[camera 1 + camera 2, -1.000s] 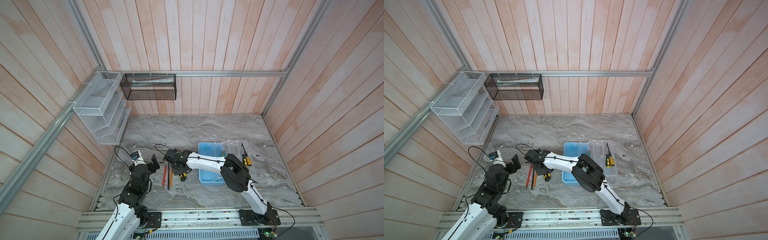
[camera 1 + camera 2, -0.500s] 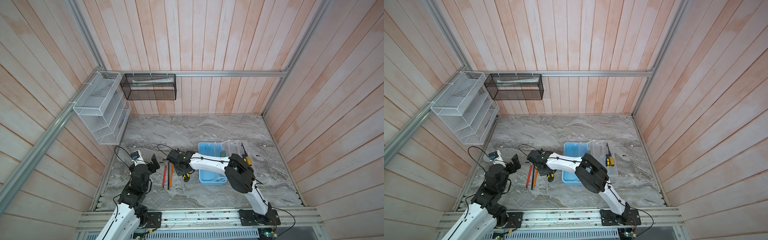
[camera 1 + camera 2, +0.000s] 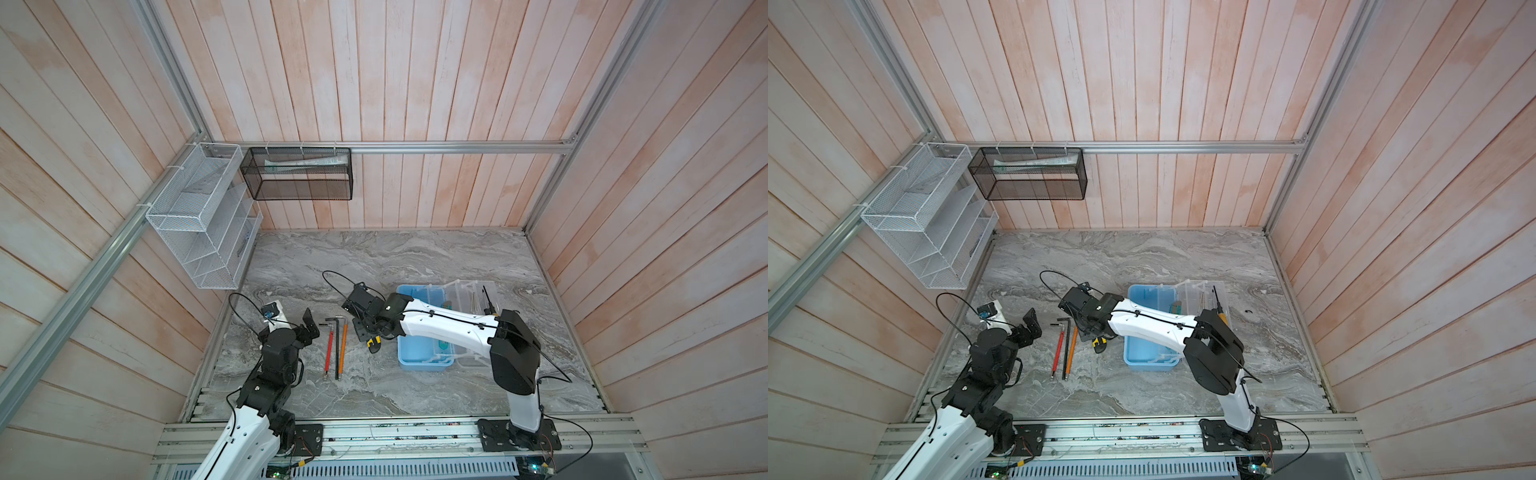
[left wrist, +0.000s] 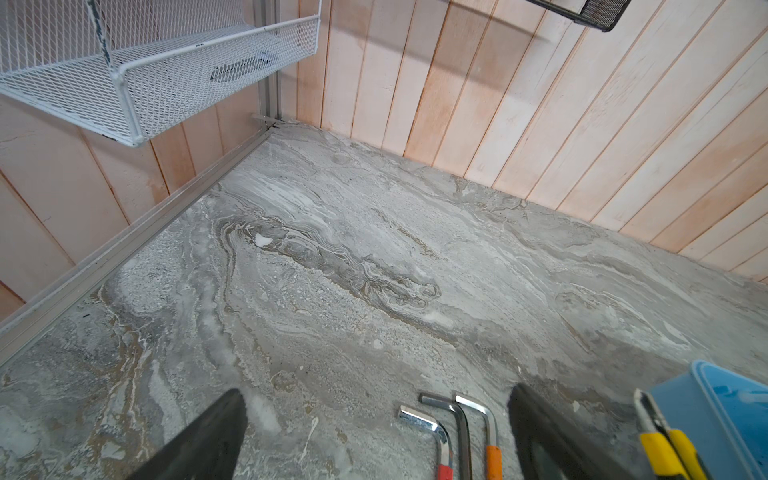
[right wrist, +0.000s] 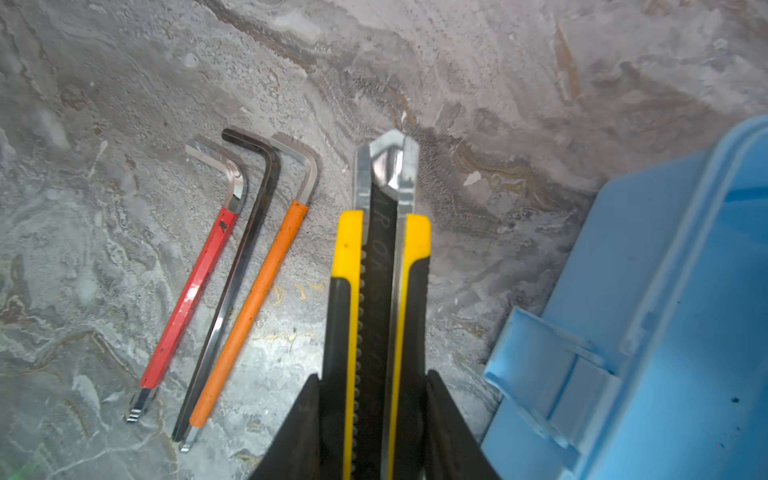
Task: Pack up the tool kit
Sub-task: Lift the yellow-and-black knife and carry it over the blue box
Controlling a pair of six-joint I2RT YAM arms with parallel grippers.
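1. Knife [image 5: 376,249] is clamped in R gripper [image 5: 372,386], just L of the blue box [image 3: 415,351].
2. L gripper [image 4: 376,399] gapes wide, nothing in it, near the table [image 3: 415,257]'s L rail [image 4: 124,245].
3. Broad marble stretch btwn tools & back wall [image 3: 415,187].
4. Count: 3 hex keys side by side, i.e. red key [image 5: 187,299], black key [image 5: 232,291], orange key [image 5: 253,299]; 1 knife; 1 box, clear lid [image 3: 469,295] laid open on its R.

A white wire rack [image 3: 183,208] hangs on the left plank wall [image 3: 83,124]; just beside it, a black mesh basket [image 3: 300,176] hangs from a metal rail [image 3: 457,146]; a grey marble tabletop [image 3: 395,257] lies below.
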